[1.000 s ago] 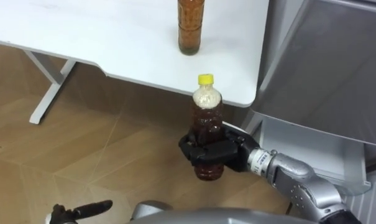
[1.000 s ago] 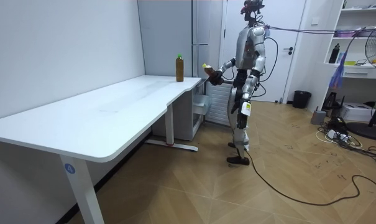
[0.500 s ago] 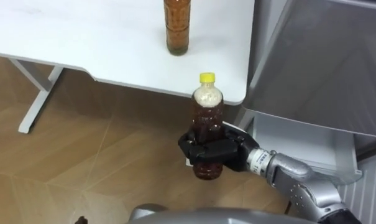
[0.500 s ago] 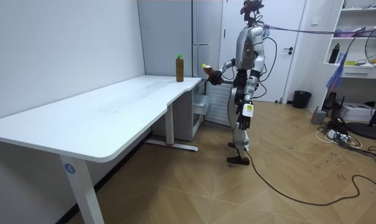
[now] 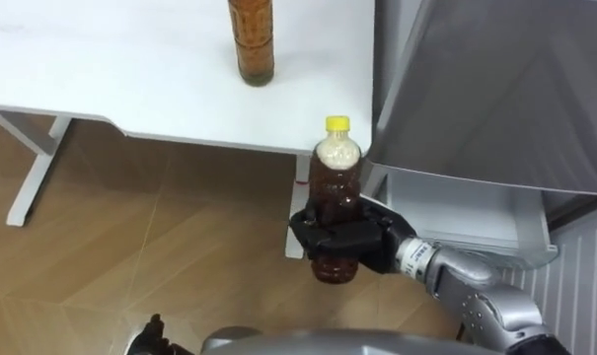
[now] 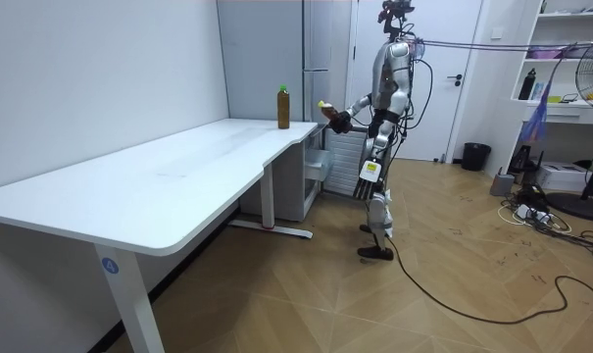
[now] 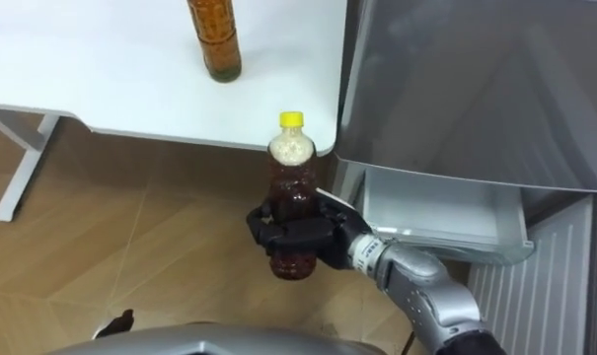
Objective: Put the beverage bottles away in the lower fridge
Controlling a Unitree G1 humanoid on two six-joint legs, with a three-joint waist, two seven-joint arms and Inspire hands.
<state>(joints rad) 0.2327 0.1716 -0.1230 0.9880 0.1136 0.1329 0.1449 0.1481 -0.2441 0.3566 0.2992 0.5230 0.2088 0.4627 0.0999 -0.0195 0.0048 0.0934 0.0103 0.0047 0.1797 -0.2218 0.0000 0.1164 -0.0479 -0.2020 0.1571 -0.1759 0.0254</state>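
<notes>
My right hand (image 5: 345, 243) is shut on a brown drink bottle (image 5: 335, 182) with a yellow cap, holding it upright by its lower half above the floor, just off the white table's corner. In the right eye view the same bottle (image 7: 291, 168) sits in that hand (image 7: 300, 237). A second brown bottle (image 5: 251, 39) stands upright on the table (image 5: 130, 69) near its far end. The grey fridge (image 5: 495, 89) rises at the right, with a pale lower drawer (image 5: 446, 202) jutting out beneath its door. A bit of my left hand (image 5: 156, 331) shows at the lower edge.
In the room view I stand at the table's end (image 6: 276, 132), facing the table, with wooden floor (image 6: 453, 275) behind me. The table's white leg (image 5: 27, 173) slants at the left. A fan and shelves stand at the room view's right.
The eye view has swung right, so table and fridge sit further left. The room view shows my legs standing still by the fridge. The held bottle stays in my right hand.
</notes>
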